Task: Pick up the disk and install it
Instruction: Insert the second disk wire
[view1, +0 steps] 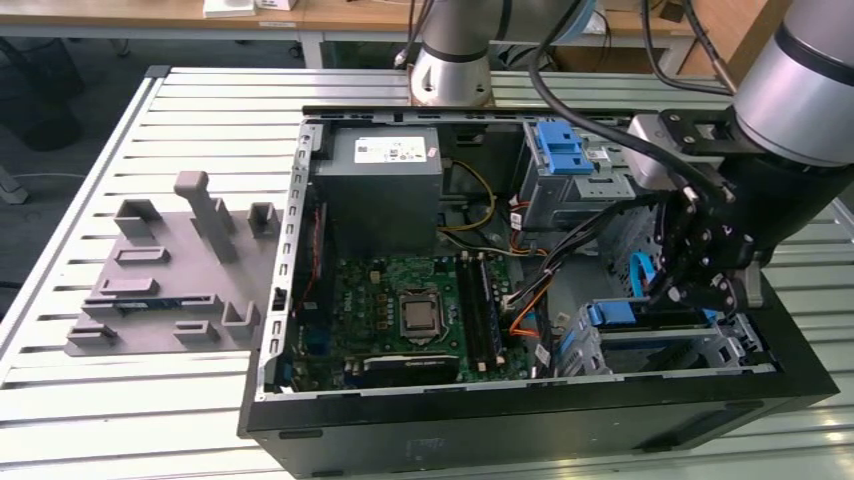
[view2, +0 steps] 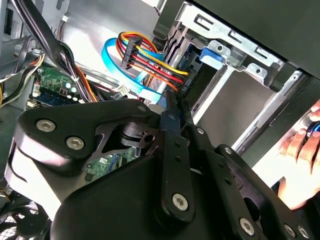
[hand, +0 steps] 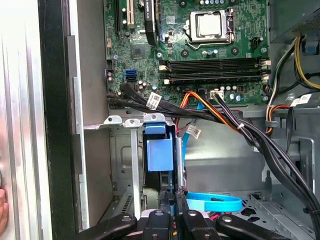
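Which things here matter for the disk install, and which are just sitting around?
In the job:
disk in its blue plastic carrier frame, standing in the metal drive bay; black gripper right at it; open black computer case.

Just about:
grey moulded fixture plate; grey metal box with white sticker; blue ribbed latch; a person's hand.

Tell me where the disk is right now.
The disk sits in the drive cage at the exterior view's right, inside the computer case, beside the gripper.
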